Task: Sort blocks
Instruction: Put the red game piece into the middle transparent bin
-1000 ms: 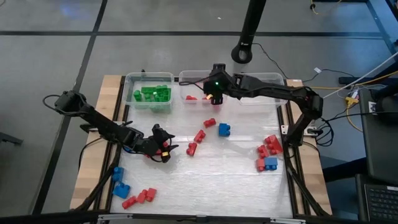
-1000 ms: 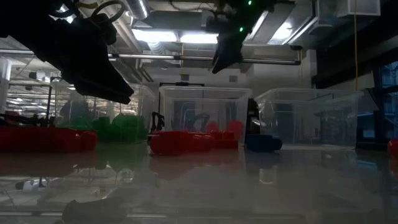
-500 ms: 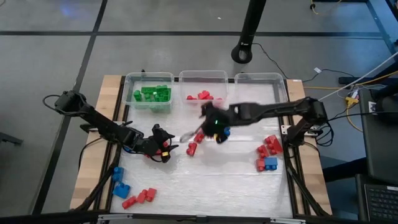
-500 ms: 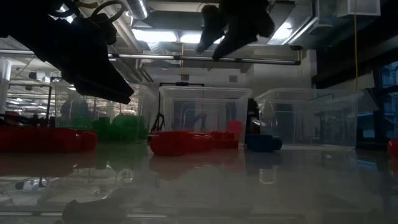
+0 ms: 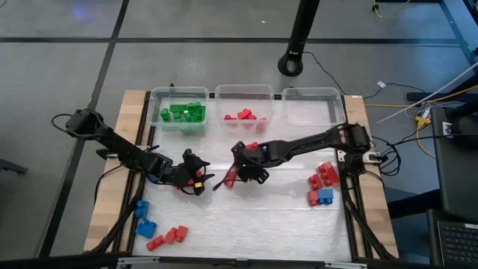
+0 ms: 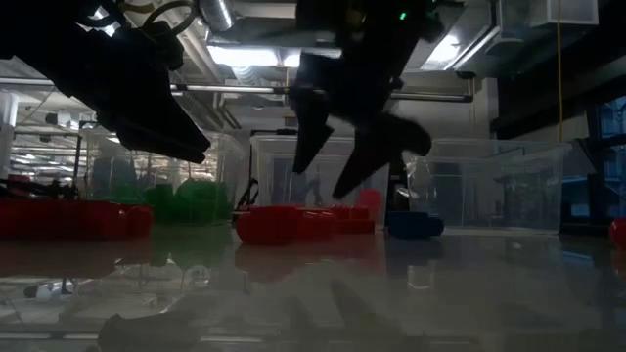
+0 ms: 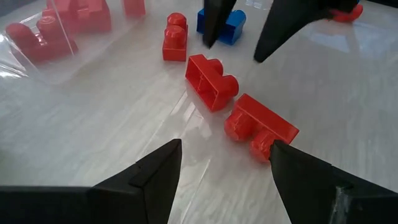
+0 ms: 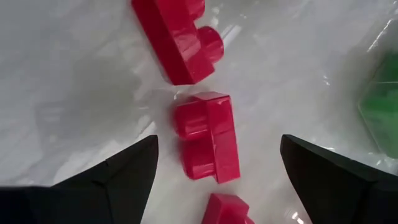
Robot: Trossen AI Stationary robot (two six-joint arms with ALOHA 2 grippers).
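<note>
Right gripper has come away from the far red bin to worktop centre, now low w/ jaws spread wide over loose red blocks, nothing held. Left gripper unchanged, left of centre, open, empty. Blocks: green in far-left bin, reds in middle bin, others scattered near-left & right. Right arm hides the blue block by centre in the high view; low view mostly silhouettes.

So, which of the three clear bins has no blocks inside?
The right bin has none; the left bin holds green blocks, the middle bin red blocks.
</note>
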